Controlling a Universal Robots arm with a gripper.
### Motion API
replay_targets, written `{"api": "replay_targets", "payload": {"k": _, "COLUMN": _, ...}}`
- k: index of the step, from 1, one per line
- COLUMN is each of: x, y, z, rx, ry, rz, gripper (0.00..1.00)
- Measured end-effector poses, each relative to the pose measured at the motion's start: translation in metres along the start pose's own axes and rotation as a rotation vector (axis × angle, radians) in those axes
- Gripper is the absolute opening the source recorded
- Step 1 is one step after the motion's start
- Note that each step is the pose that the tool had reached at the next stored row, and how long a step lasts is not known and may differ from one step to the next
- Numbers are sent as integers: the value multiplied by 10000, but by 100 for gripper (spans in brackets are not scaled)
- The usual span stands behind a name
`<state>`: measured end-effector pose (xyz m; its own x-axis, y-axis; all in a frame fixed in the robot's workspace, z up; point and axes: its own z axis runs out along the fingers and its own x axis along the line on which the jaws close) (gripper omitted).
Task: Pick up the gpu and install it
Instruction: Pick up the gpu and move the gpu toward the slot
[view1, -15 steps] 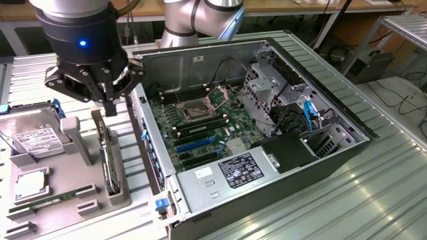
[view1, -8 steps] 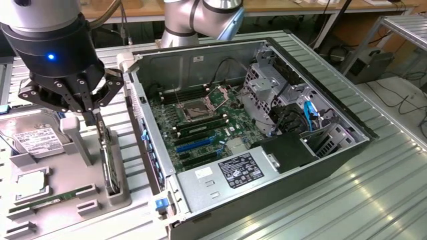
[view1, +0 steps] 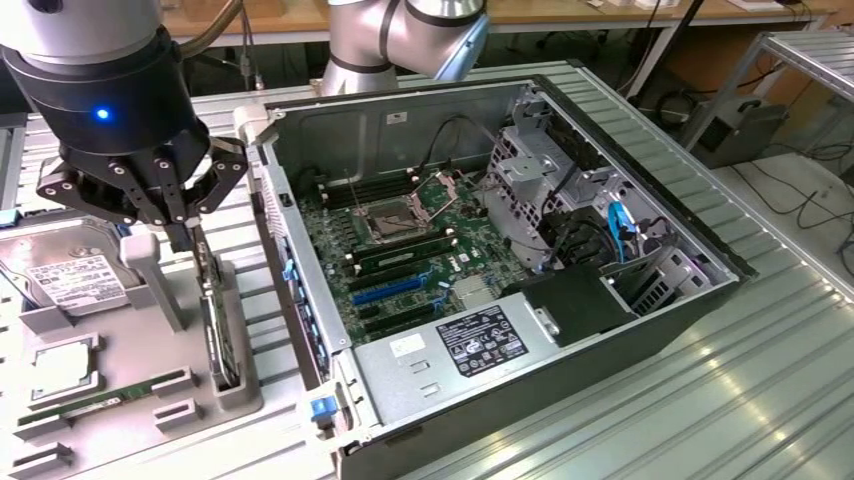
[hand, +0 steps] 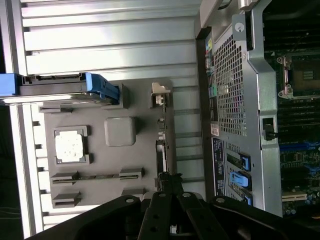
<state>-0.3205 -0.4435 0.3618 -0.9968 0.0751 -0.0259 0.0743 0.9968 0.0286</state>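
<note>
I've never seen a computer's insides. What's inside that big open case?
A green motherboard with blue slots, a metal cage, blue cables and a labelled silver box. The box and cage hide whatever lies beneath them.

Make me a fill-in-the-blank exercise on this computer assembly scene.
The gripper is ___ above the thin flat black expansion card. The card stands on edge in the ___ plastic holder. The silver hard drive carries a ___ label.
Missing: shut, grey, white.
</note>
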Motion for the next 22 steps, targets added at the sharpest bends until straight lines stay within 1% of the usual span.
{"api": "replay_targets", "payload": {"k": 13, "x": 0, "y": 0, "z": 6, "rx": -1, "ry": -1, "rz": 0, "gripper": 11}}
{"api": "replay_targets", "payload": {"k": 16, "x": 0, "y": 0, "z": 6, "rx": 0, "ry": 0, "rz": 0, "gripper": 29}}
{"api": "replay_targets", "payload": {"k": 17, "x": 0, "y": 0, "z": 7, "rx": -1, "ry": -1, "rz": 0, "gripper": 29}}
{"api": "replay_targets", "payload": {"k": 18, "x": 0, "y": 0, "z": 10, "rx": 4, "ry": -3, "rz": 0, "gripper": 36}}
{"api": "replay_targets", "payload": {"k": 19, "x": 1, "y": -1, "z": 20, "rx": 14, "ry": -3, "rz": -1, "gripper": 36}}
{"api": "replay_targets", "payload": {"k": 22, "x": 8, "y": -3, "z": 86, "rx": 17, "ry": -3, "rz": 0, "gripper": 36}}
